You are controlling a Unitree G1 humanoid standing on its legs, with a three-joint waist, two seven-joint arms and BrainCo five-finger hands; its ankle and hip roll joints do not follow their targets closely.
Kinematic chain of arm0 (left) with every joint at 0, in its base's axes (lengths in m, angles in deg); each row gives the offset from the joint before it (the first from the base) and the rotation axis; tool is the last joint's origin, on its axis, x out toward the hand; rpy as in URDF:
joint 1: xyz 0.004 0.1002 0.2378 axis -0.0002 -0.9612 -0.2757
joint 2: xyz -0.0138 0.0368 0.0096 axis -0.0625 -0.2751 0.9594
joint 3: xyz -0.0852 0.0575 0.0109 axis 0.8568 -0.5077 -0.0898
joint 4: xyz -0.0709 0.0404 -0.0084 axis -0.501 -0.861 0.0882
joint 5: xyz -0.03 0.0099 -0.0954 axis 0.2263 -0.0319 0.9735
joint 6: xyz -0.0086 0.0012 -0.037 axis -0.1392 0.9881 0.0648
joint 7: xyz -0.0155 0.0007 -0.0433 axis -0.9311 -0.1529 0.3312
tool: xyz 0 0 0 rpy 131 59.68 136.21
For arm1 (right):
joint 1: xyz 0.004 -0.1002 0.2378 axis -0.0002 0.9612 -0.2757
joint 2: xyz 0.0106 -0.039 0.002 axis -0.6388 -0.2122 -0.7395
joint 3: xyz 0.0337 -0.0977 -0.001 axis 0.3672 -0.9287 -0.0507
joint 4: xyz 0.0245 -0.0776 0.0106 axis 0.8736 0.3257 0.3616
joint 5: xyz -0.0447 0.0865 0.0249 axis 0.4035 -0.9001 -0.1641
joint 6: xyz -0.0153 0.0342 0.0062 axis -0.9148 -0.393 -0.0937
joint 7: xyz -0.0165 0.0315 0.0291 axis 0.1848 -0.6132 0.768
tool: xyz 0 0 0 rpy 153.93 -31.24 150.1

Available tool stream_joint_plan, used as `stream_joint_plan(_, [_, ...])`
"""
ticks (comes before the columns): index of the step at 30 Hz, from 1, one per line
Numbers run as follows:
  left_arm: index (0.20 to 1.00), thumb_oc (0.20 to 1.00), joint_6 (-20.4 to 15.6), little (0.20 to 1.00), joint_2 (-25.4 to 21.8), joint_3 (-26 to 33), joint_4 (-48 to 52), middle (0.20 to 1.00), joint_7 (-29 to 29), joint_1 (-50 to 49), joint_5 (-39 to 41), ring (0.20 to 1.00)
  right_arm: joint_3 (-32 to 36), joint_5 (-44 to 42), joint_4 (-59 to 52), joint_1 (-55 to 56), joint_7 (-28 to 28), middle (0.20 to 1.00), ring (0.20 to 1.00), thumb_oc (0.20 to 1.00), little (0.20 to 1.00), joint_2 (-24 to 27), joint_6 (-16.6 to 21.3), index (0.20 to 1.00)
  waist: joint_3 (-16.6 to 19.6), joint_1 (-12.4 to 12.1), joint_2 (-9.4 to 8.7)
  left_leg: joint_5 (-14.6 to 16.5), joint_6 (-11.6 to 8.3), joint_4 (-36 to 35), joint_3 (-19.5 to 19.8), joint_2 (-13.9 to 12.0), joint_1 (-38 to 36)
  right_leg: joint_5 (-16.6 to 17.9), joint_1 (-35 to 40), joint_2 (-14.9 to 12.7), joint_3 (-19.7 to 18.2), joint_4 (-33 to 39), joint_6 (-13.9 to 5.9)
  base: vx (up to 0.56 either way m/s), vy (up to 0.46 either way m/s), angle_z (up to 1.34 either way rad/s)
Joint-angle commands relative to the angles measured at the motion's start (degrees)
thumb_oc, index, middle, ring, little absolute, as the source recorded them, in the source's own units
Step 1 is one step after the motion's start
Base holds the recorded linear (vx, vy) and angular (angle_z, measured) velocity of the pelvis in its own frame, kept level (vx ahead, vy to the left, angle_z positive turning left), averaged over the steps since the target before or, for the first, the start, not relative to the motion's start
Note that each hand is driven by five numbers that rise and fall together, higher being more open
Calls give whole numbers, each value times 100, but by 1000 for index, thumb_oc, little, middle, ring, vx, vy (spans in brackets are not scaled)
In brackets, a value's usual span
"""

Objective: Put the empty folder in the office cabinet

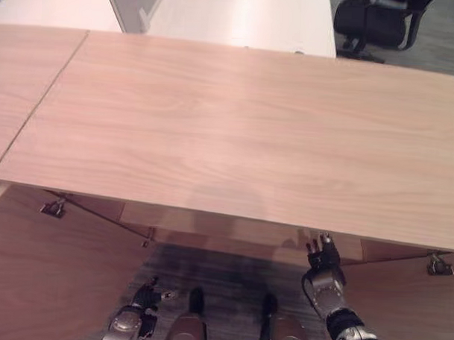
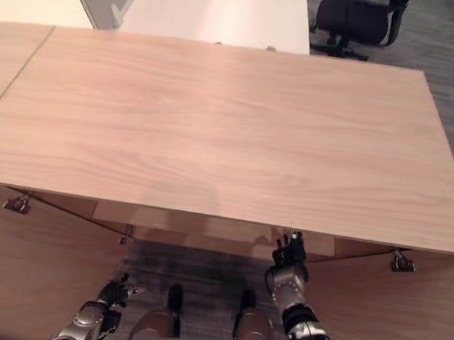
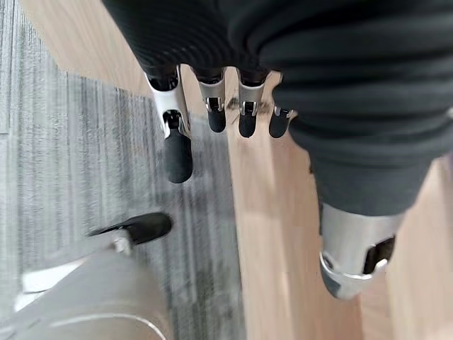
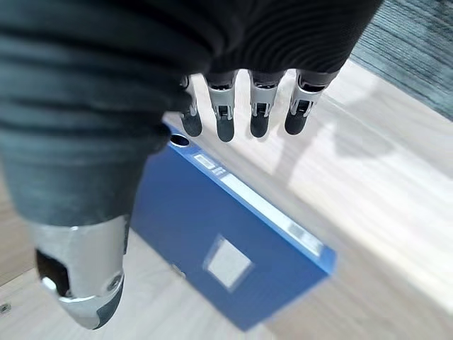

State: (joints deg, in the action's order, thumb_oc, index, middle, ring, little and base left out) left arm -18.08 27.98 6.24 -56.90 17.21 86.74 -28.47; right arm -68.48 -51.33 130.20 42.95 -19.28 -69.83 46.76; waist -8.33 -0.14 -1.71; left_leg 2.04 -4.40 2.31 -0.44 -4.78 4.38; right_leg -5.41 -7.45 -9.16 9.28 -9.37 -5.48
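Observation:
A blue folder (image 4: 233, 248) with a white label lies flat on a pale wooden shelf (image 4: 368, 191) in the right wrist view. My right hand (image 4: 258, 106) hovers over it with straight fingers, and nothing is in its grasp. From the head, the right hand (image 1: 324, 274) reaches under the front edge of the cabinet's wooden top (image 1: 236, 125), which hides the shelf and the folder. My left hand (image 1: 136, 316) hangs low at the lower left over the carpet, its fingers (image 3: 177, 142) relaxed and holding nothing.
Both cabinet doors stand open towards me, the left door (image 1: 44, 275) and the right door (image 1: 408, 311), with metal hinges (image 1: 54, 207) at their tops. A white desk (image 1: 240, 17) and a black office chair (image 1: 374, 22) stand behind the cabinet. Grey carpet (image 3: 71, 163) lies below.

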Motion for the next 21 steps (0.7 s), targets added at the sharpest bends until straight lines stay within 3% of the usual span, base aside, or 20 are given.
stream_joint_plan(1, [1000,1000,-68,1000,-128,85,-153,1000,59,72,-153,1000,8,314,-432,-228,-274,1000,1000,1000,1000,46,-59,1000,-237,-21,134,162,-309,-62,275,-387,-506,11,218,-120,-169,-224,-389,24,16,-6])
stream_joint_plan(12, [1000,1000,-122,1000,-10,331,-304,1000,93,38,-132,1000,-427,1572,-168,418,-467,1000,1000,1000,1000,211,-473,1000,333,39,86,-19,-295,-684,120,-277,-1085,450,902,-187,-79,691,-545,7,26,-3])
stream_joint_plan(18, [1000,1000,-129,1000,189,279,-510,1000,205,172,-421,1000,-654,2513,606,757,-583,1000,1000,1000,1000,133,-773,1000,589,74,-13,152,-164,-731,50,-69,-1319,615,1216,-305,-111,961,-620,0,69,-5])
stream_joint_plan(21, [1000,1000,-125,1000,205,232,-540,1000,261,160,-521,1000,-669,2555,651,774,-603,1000,1000,1000,1000,105,-800,1000,603,77,-27,170,-134,-731,25,-56,-1330,642,1207,-334,-152,969,-642,-5,45,-9])
